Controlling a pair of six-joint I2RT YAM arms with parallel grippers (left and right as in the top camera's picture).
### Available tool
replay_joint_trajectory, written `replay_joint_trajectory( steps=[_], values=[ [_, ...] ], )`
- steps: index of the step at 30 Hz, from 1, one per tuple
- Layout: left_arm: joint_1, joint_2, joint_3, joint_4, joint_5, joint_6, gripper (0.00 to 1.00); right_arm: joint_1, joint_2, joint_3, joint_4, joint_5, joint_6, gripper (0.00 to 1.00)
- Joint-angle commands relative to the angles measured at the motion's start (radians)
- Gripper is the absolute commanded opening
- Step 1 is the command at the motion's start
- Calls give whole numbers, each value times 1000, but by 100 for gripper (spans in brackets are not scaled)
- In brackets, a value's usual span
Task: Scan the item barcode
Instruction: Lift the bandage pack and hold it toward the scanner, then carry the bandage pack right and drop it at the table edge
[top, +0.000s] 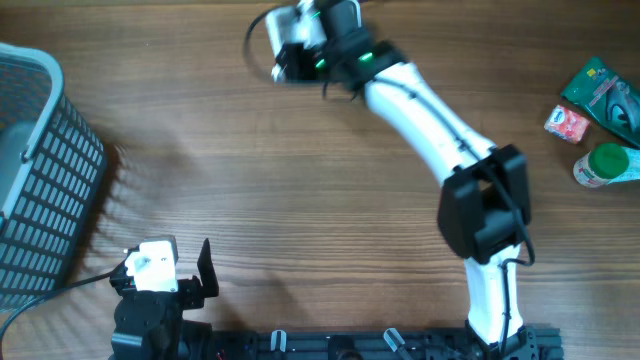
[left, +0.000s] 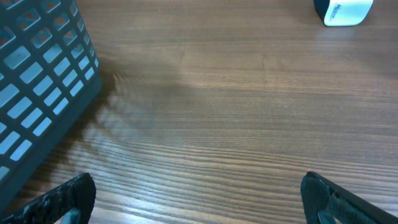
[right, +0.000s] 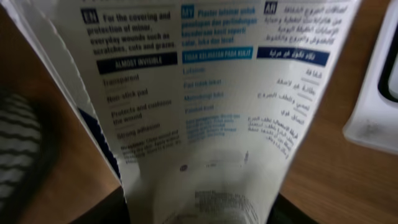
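Note:
The item is a white plaster box (right: 205, 93) with blue headings and small print, and it fills the right wrist view. My right gripper (right: 199, 214) is shut on its lower end, a dark finger showing at each side. Overhead, that gripper (top: 300, 55) holds the box (top: 292, 35) at the table's far edge, beside a black cable loop (top: 255, 45). A white device with a dark window (right: 379, 81), perhaps the scanner, lies just right of the box. My left gripper (left: 199, 202) is open over bare wood at the near left (top: 190, 275). No barcode is legible.
A grey mesh basket (top: 40, 170) stands at the left edge, close to the left arm (left: 37, 74). At the far right lie a green packet (top: 605, 95), a small red and white packet (top: 567, 123) and a green-capped bottle (top: 605, 165).

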Motion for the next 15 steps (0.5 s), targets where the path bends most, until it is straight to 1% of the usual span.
replay_joint_trajectory(
  steps=[1, 4, 5, 6, 10, 15],
  values=[
    [-5, -5, -1, 2, 8, -5, 100, -109, 57, 2, 130, -421, 172, 54],
    [-5, -5, -1, 2, 8, -5, 100, -169, 169, 2, 351, -661, 306, 56],
    [-5, -5, -1, 2, 8, -5, 100, -182, 209, 2, 424, -710, 375, 56],
    [-5, -5, -1, 2, 8, -5, 100, -191, 239, 2, 460, -732, 412, 56],
    [-5, -5, -1, 2, 8, -5, 100, -214, 306, 2, 472, -743, 419, 56],
    [-5, -5, -1, 2, 8, -5, 100, -254, 311, 2, 472, -750, 378, 55]
  ],
)
